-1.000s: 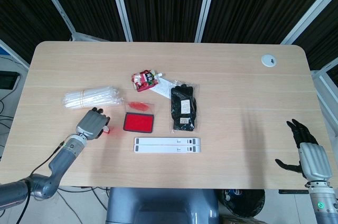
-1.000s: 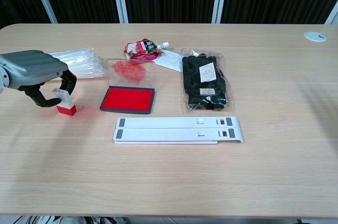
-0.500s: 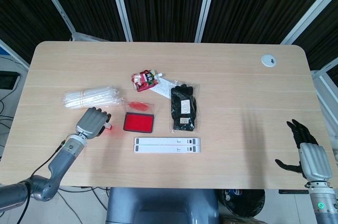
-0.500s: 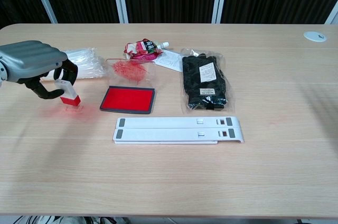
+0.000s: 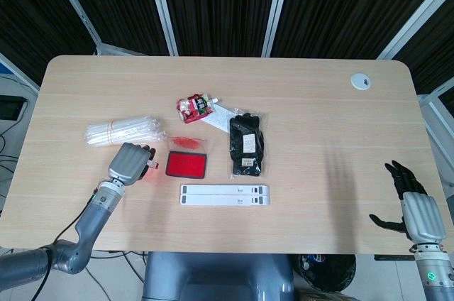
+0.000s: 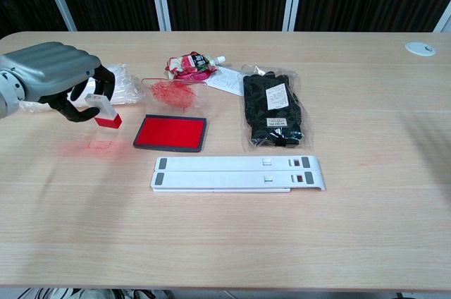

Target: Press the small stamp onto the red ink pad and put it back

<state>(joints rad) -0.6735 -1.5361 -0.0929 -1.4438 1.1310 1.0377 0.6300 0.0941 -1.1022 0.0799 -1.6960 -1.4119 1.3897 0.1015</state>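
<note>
My left hand (image 6: 53, 79) (image 5: 130, 161) holds the small stamp (image 6: 104, 111), a white block with a red base, tilted and lifted off the table just left of the red ink pad (image 6: 171, 133) (image 5: 186, 165). In the head view the stamp is mostly hidden under the hand. The pad's clear lid (image 6: 173, 92), smeared red, lies behind the pad. A faint red mark (image 6: 101, 145) shows on the table below the stamp. My right hand (image 5: 413, 204) hovers open at the table's near right edge, far from the pad.
A bundle of clear straws (image 5: 122, 130) lies behind my left hand. A red snack packet (image 6: 192, 65), a bagged black item (image 6: 273, 110) and a long white bar (image 6: 238, 173) surround the pad. A white grommet (image 5: 361, 81) sits far right.
My left hand has lifted the stamp off the table and carried it right, toward the ink pad. A red mark stays where the stamp stood. The right hand has not moved.
</note>
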